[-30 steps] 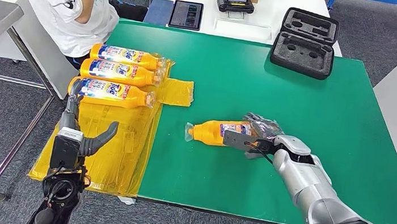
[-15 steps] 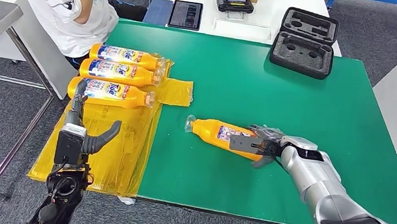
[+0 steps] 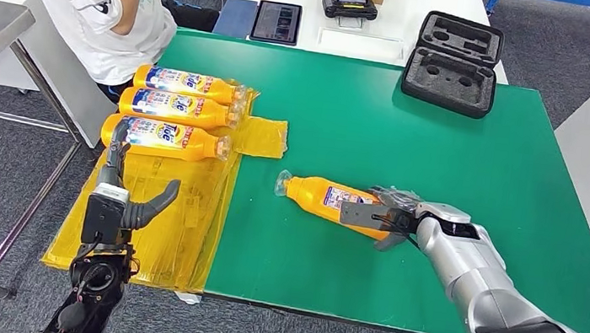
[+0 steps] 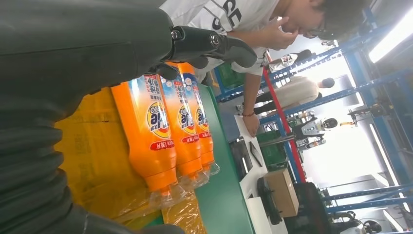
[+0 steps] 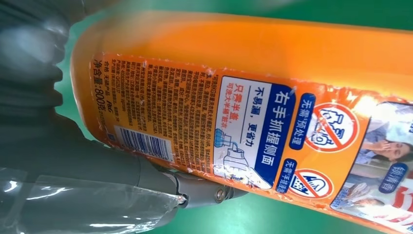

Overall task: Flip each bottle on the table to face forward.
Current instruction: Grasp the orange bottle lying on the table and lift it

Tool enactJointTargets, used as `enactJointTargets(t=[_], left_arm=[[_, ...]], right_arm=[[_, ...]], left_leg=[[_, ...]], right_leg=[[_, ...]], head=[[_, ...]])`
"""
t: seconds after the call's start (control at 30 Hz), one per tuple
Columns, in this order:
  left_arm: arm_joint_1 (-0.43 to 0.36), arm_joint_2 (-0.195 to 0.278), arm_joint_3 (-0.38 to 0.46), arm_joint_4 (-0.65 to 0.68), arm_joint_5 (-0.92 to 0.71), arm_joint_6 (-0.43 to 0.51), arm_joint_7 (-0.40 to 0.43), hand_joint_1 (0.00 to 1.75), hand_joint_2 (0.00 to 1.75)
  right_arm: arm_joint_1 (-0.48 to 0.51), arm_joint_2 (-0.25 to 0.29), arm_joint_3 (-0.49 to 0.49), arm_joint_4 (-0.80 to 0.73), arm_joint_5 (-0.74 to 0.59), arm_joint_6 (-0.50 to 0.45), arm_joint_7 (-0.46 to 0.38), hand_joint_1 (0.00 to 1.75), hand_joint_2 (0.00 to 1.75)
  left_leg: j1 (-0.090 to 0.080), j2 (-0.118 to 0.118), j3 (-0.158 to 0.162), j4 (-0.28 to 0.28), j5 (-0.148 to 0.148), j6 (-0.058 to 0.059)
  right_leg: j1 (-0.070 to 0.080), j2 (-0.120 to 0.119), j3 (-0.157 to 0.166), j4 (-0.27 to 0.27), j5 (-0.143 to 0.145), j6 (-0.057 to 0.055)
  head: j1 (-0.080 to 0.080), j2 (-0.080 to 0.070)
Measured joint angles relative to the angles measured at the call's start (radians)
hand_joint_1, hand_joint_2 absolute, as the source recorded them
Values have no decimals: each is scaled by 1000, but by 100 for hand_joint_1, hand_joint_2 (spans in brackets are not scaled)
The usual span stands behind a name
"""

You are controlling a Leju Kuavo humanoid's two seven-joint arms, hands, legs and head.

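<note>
Right hand (image 3: 387,218) gripping bottle (image 3: 328,198) base on counter (image 3: 444,168), back label up; next, roll it label-forward.

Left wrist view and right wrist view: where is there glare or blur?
Left wrist view: strong white glare behind the blue racks, and the three orange bottles stay sharp. Right wrist view: the held bottle has a readable back label, its upper edge blurred; the right hand is soft.
</note>
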Motion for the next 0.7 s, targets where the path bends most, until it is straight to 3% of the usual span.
enactJointTargets(t=[0.03, 0.13, 0.17, 0.3, 0.7], left_arm=[[0, 0, 0, 0, 1, 1, 0, 0, 175], [-1, 0, 0, 0, 2, 3, 0, 0, 175], [-1, 0, 0, 0, 2, 3, 0, 0, 175], [-1, 0, 0, 0, 2, 3, 0, 0, 175], [-1, 0, 0, 0, 2, 3, 0, 0, 175]], right_arm=[[0, 1, 1, 0, 0, 0, 0, 10, 175], [-1, 4, 5, 0, 2, -4, 0, 129, 175], [-1, 5, 7, 0, 3, -8, 1, 161, 175], [-1, 8, 10, 0, 3, -35, 3, 174, 175], [9, 9, 19, 0, -3, -116, 2, 175, 175]], left_leg=[[0, 0, 0, 0, 0, 0], [0, 0, 0, 0, 0, 0], [0, 0, 0, 0, 0, 0], [0, 0, 0, 0, 0, 0], [0, 0, 0, 0, 0, 0]], right_leg=[[0, 0, 0, 0, 0, 0], [0, 0, 0, 0, 0, 0], [0, 0, 0, 0, 0, 0], [0, 0, 0, 0, 0, 0], [0, 0, 0, 0, 0, 0]], head=[[0, 0], [0, 0], [0, 0], [0, 0], [0, 0]])
